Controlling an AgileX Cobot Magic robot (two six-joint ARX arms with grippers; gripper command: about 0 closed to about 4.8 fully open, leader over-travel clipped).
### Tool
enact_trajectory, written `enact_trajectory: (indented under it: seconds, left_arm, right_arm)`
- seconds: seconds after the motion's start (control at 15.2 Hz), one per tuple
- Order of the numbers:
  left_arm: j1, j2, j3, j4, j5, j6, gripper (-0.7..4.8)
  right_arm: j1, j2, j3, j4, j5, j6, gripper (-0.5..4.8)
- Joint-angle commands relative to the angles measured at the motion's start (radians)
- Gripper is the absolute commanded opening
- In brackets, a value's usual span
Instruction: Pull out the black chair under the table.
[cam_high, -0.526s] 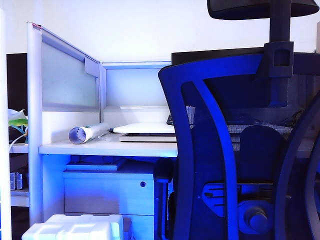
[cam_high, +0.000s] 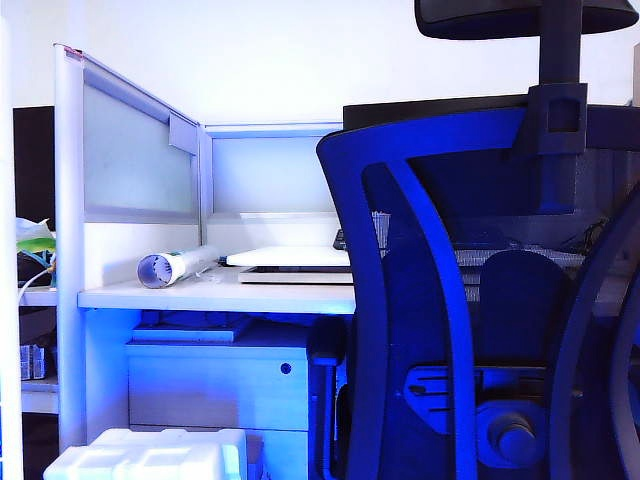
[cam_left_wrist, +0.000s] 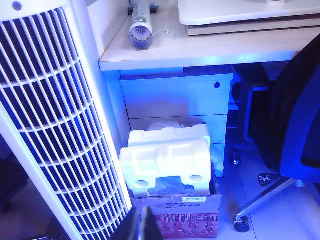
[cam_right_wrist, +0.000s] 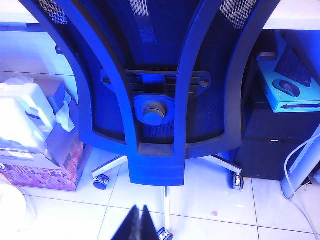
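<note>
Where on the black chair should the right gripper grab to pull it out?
A judgement: a curved upright of the chair back frame, approached from behind. Those ribs face the shut right gripper; the mesh offers no hold.

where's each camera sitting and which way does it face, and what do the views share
Exterior: off the arms, level, facing the table and chair back; no robot part shows.
Left wrist: looks down at the foam block, cabinet and a white fan; left gripper tips together at the frame edge.
Right wrist: looks down at the chair's lower back and wheels; right gripper shut.
Shared: chair in all three views.
</note>
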Motion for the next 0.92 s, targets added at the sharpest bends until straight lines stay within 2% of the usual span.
enact_trajectory:
  seconds: [0.07,0.13,0.33,0.39,0.46,0.53,0.59,0.72,0.92]
  left_arm:
    - [0.001,0.000,-0.003,-0.024,-0.001,-0.001,0.26]
    - [0.001,0.000,-0.003,-0.024,0.000,-0.003,0.26]
    - [0.001,0.000,-0.003,-0.023,0.001,-0.003,0.26]
    - [0.001,0.000,-0.003,-0.023,0.002,-0.003,0.26]
    - [0.001,0.000,-0.002,-0.014,0.055,-0.003,0.24]
    - [0.001,0.000,-0.002,0.003,0.117,-0.003,0.19]
    - [0.001,0.000,-0.002,0.043,0.198,-0.003,0.19]
    - [0.001,0.000,-0.001,0.131,0.320,-0.003,0.19]
    - [0.000,0.000,-0.001,0.278,0.468,-0.020,0.20]
  right_arm:
    - [0.001,-0.003,0.000,0.100,0.001,0.038,1.50]
    - [0.001,-0.003,0.002,0.163,-0.003,0.079,2.08]
    - [0.001,-0.003,0.064,0.167,-0.053,0.096,2.70]
    - [0.001,-0.003,0.086,0.167,-0.063,0.097,2.76]
    - [0.001,-0.003,0.130,0.172,-0.064,0.097,2.79]
    - [0.001,-0.003,0.159,0.174,-0.064,0.097,3.12]
    - [0.001,-0.003,0.190,0.175,-0.063,0.097,3.67]
    - [0.001,0.018,0.246,0.178,-0.068,0.097,3.86]
    - [0.001,0.143,0.322,0.206,-0.099,0.119,4.52]
